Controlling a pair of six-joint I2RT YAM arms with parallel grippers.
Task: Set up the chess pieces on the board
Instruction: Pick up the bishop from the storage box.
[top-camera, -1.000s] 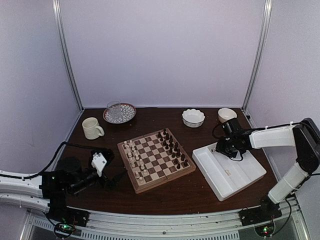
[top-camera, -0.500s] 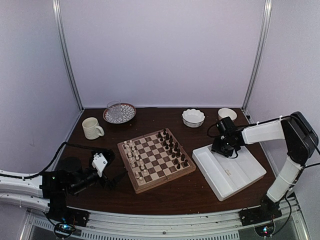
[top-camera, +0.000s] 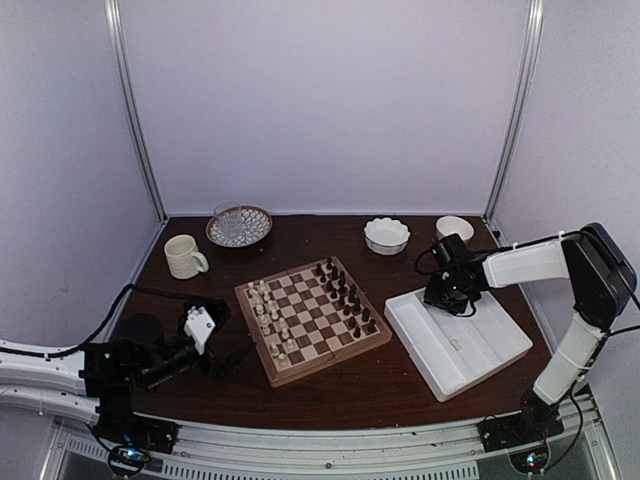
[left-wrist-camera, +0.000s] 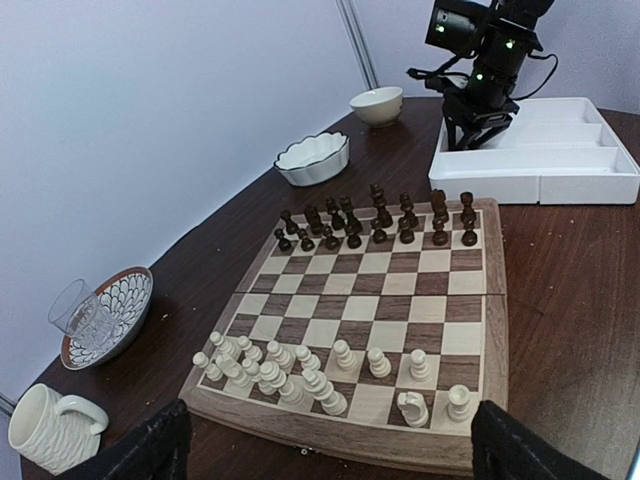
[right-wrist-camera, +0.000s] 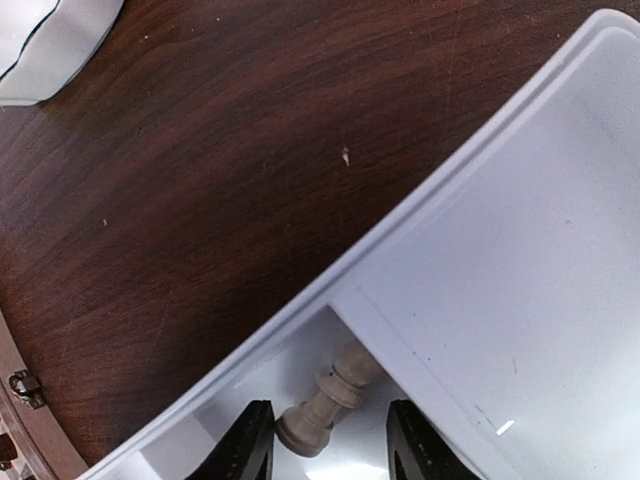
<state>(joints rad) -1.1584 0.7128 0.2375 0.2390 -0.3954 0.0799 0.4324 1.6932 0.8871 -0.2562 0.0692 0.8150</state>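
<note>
Boxed-in booth, pretty bare. Back wall plain pale lilac-white, matte. Left wall and right wall same panels, angling in toward far corners. Silver left post in far-left corner, matching right post in far-right one, both slanted in top view. Table dark reddish-brown wood, clear grain, slight gloss, few pale specks up close. Grey metal rail along near edge. Light soft and even, shadows faint.
</note>
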